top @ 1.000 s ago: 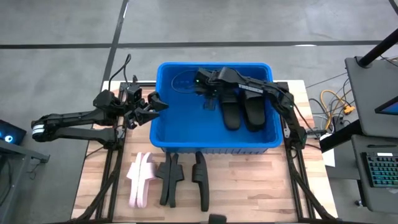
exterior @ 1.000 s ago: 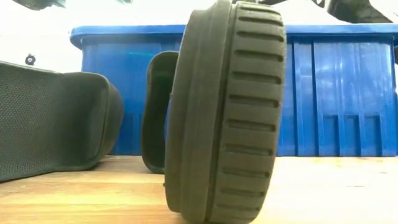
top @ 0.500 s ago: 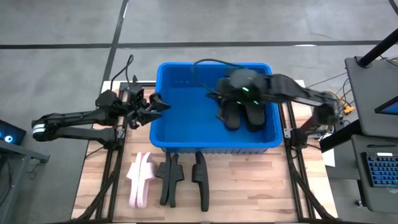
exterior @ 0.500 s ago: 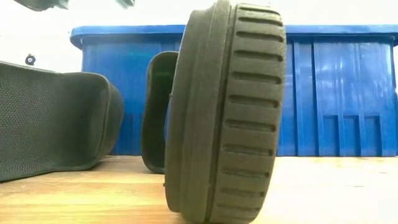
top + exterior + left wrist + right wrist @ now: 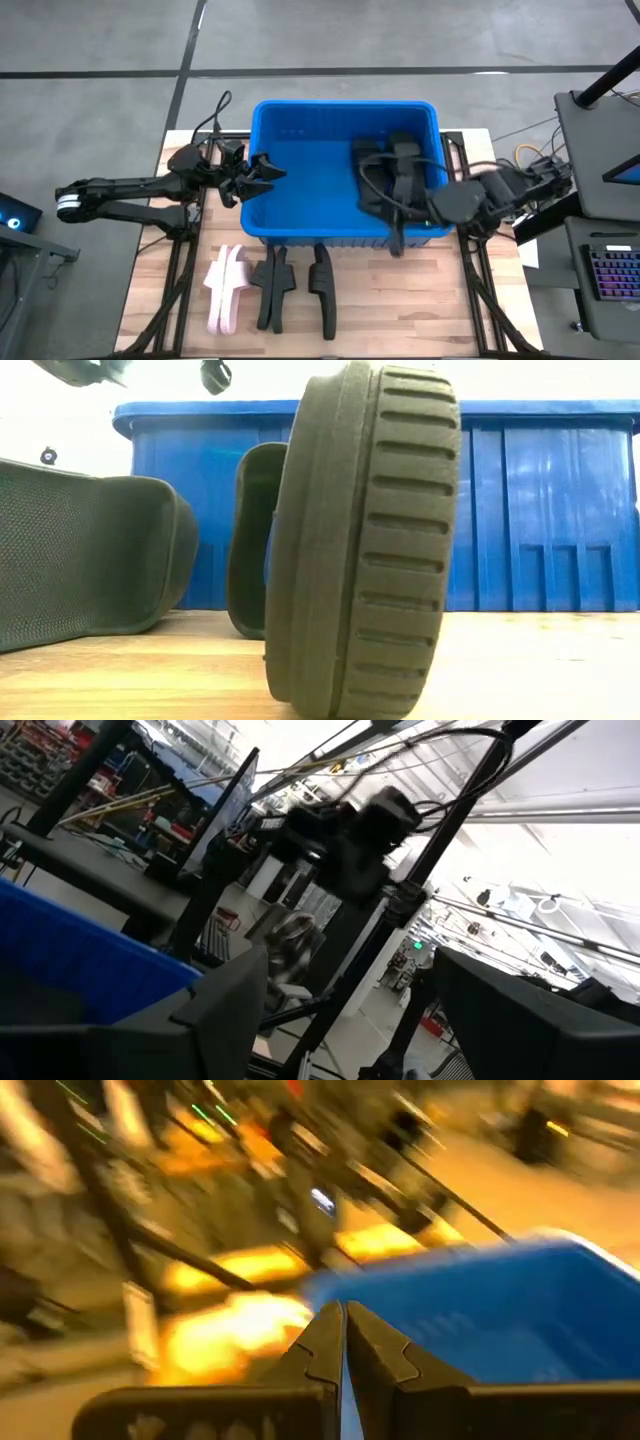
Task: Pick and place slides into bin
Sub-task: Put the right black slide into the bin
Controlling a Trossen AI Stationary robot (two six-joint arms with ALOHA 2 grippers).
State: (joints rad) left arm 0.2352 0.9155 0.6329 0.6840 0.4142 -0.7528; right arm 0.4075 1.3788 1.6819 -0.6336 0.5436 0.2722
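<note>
Wooden tabletop [image 5: 400,290]: 2 slides [image 5: 395,185] in the bin [image 5: 300,170]; 4 more [image 5: 272,286] lengthwise along the front edge, nearer the part-open left gripper [image 5: 262,175]. Right gripper [image 5: 398,245], pinched shut, empty.

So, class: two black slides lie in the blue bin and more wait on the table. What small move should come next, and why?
Probably the right gripper, fingers shut and empty at the bright blue plastic bin's front rim, should open and come down toward the nearest black rubber slide on the wooden table, since three black slides and a pale pink pair remain outside.
</note>
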